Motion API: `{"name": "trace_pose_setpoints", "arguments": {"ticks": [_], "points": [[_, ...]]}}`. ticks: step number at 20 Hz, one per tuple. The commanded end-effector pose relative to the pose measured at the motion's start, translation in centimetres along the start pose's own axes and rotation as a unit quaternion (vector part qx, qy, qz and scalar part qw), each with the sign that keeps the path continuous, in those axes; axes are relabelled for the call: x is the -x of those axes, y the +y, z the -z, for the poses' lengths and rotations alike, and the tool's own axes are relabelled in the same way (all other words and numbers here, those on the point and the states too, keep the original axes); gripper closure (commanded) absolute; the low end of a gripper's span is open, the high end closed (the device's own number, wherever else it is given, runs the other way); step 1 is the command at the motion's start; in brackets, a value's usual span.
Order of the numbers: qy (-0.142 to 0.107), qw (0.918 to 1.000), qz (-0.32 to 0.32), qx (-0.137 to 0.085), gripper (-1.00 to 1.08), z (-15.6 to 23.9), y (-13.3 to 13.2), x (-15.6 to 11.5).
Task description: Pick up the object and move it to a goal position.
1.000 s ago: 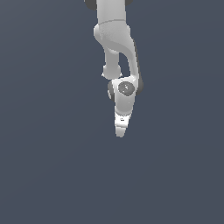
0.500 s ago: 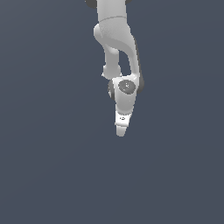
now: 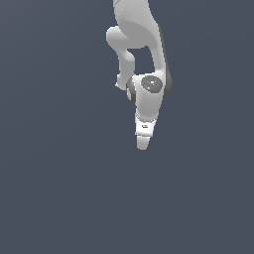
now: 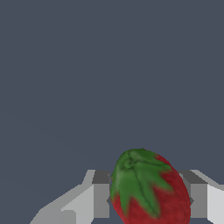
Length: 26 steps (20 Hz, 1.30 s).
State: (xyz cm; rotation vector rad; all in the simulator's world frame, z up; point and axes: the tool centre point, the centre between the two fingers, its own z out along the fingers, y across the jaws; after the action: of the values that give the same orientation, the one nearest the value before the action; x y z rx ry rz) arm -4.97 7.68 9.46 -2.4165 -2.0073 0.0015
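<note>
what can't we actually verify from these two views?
- Strawberry: absent from the exterior view, hidden by the gripper.
- Its lower part: cut off by the wrist view's edge.
- Finger contact: in the wrist view the fingers flank the berry, but it covers the contact faces, so the grip is unconfirmed.
- Goal position: no marker in either view.
- Jaw gap: exterior view sees the gripper edge-on.

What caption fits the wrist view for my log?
Wrist view: strawberry, green cap toward camera, sits between the gripper fingers over a plain grey floor.
</note>
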Motion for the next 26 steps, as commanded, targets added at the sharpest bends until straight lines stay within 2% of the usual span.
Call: {"name": "trace_pose_setpoints", "arguments": {"ticks": [1, 17, 26], "points": [[0.000, 1.0000, 0.000, 0.000, 1.08, 2.4, 0.2, -0.7], [0.001, 1.0000, 0.001, 0.000, 1.08, 19.0, 2.0, -5.6], [0.001, 1.0000, 0.000, 0.000, 1.08, 24.5, 2.9, -7.2]]}}
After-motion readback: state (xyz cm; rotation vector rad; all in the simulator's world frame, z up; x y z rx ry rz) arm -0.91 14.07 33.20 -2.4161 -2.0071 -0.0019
